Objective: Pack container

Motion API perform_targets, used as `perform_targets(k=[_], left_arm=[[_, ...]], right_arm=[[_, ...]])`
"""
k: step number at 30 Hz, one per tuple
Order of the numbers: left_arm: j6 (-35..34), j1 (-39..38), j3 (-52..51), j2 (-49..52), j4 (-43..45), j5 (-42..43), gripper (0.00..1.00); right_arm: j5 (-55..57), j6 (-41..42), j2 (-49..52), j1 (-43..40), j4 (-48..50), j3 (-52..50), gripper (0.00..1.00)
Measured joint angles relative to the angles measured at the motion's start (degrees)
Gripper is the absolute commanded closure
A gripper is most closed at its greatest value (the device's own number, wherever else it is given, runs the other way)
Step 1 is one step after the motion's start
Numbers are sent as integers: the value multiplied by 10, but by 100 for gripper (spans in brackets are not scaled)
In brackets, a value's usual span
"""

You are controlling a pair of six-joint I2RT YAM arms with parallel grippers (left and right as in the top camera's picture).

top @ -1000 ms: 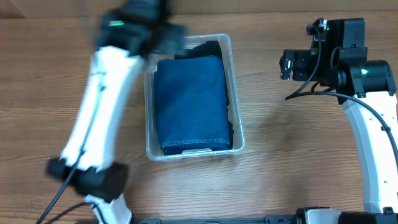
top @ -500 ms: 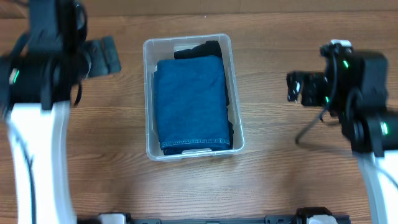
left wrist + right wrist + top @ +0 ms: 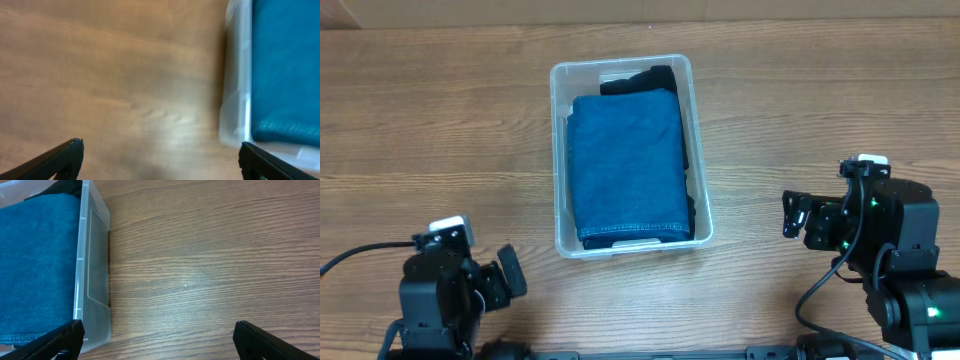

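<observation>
The clear plastic container (image 3: 557, 150) stands upright at the table's middle. It holds folded blue denim (image 3: 626, 165) on top of a dark garment (image 3: 640, 78). The container also shows in the left wrist view (image 3: 235, 100) and in the right wrist view (image 3: 95, 275). My left gripper (image 3: 508, 272) is open and empty at the front left, well away from the container. In its wrist view the left gripper (image 3: 160, 160) has only bare wood between its fingers. My right gripper (image 3: 793, 215) is open and empty to the right of the container; the right gripper (image 3: 157, 340) hangs over bare wood.
The wooden table (image 3: 800, 110) stretches all round the container. The arm bases sit at the front corners.
Both arms have pulled back toward the front of the table. The left arm has left the container's far left corner and now sits at the front left. The container and its clothes have not moved.
</observation>
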Motion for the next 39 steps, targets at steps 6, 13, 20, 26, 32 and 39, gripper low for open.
perform_targets(k=[6, 13, 20, 26, 32, 39], left_arm=[[0, 0, -4, 1, -1, 0, 0], [0, 0, -5, 1, -1, 0, 0], [0, 0, -5, 1, -1, 0, 0], [0, 0, -5, 1, -1, 0, 0], [0, 0, -5, 1, -1, 0, 0], [0, 0, -5, 1, -1, 0, 0]], right_arm=[[0, 3, 0, 0, -2, 0, 0], [-25, -30, -154, 11, 232, -123, 0], [-62, -78, -445, 11, 594, -509, 0], [-58, -83, -444, 7, 568, -574, 0], [-57, -83, -444, 7, 568, -574, 0], [-57, -84, -444, 7, 568, -574, 0]])
